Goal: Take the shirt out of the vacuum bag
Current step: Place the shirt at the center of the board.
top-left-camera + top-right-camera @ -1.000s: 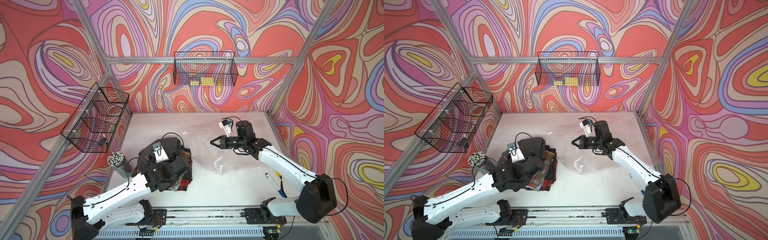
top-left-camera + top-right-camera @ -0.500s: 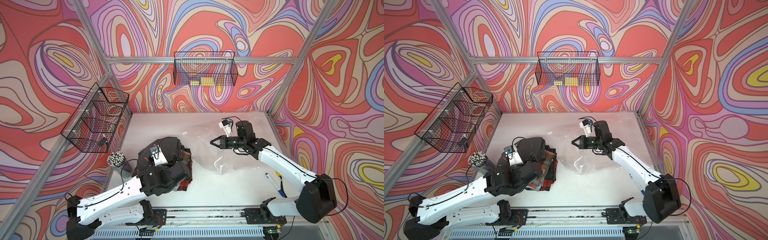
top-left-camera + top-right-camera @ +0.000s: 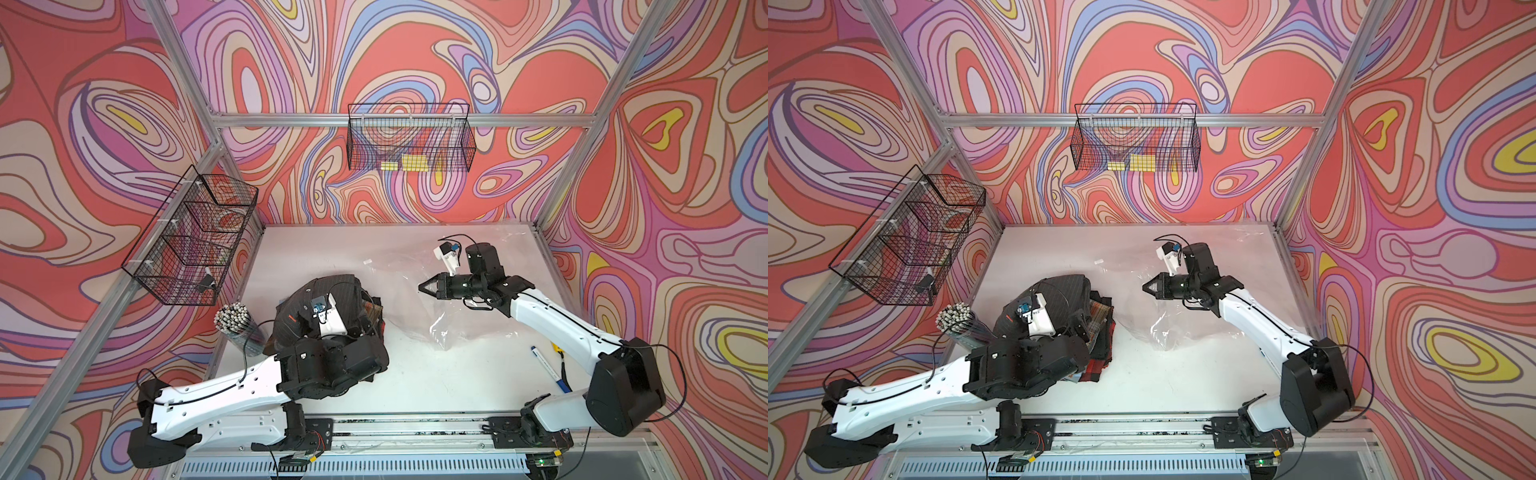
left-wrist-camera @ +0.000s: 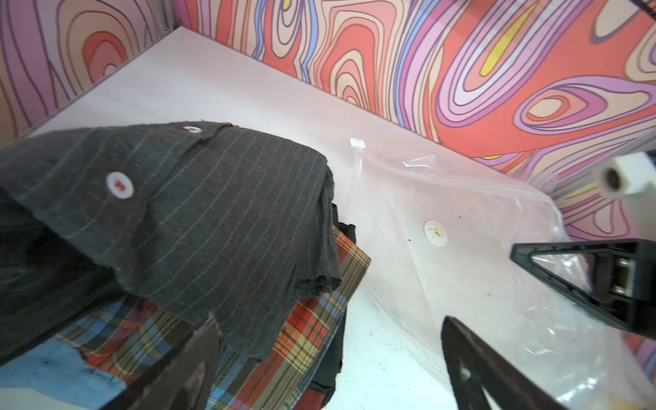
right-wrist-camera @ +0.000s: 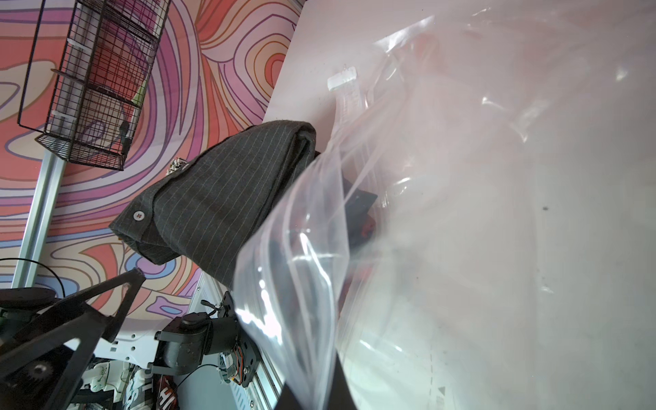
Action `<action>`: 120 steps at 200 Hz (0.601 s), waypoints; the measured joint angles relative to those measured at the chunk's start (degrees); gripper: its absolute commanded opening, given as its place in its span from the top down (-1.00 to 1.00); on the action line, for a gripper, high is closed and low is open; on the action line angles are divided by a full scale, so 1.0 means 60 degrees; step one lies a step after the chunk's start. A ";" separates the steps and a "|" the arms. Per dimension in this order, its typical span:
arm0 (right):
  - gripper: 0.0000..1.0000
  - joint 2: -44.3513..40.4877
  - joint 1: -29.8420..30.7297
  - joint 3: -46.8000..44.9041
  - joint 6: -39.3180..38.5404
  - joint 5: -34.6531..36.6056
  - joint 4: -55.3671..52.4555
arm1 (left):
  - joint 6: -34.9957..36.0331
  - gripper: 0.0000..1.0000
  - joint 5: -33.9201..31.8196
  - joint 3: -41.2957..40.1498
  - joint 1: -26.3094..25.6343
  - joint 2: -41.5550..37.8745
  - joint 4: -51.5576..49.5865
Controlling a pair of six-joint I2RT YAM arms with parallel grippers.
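Your right gripper (image 3: pixel 424 286) is squeezed shut on the lip of the vacuum bag (image 3: pixel 457 328) and holds that lip up off the table (image 3: pixel 415 386). The bag's open mouth faces the shirt (image 3: pixel 336 291). The bag's long side runs from there toward the far right corner. The shirt is out of the bag, on top of a pile of checked clothes (image 3: pixel 1100 316) on the left. Your left gripper (image 4: pixel 330 319) hangs over the pile, fingers wide apart.

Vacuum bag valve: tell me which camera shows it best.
Left wrist view: the valve is a clear white disc on the vacuum bag. Right wrist shows only crinkled plastic; in both top views it is unseen.
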 measured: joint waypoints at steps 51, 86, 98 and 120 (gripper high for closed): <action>0.81 0.0240 0.0000 -0.0076 -0.0379 0.0397 -0.0208 | 0.2306 -0.98 -0.0146 -0.0470 -0.0317 -0.1446 0.2652; 0.15 0.0568 0.0000 -0.0171 -0.0488 0.0452 -0.0204 | 0.2532 -0.98 -0.0503 -0.0579 -0.0317 -0.1526 0.2798; -0.21 0.0565 0.0000 -0.0171 -0.0543 0.0455 -0.0171 | 0.2856 -0.98 -0.0510 -0.1133 -0.0317 -0.1847 0.3370; -0.77 0.0565 0.0000 -0.0160 -0.0619 0.0583 -0.0226 | 0.4178 -0.98 -0.0390 -0.2448 -0.0317 -0.2889 0.5104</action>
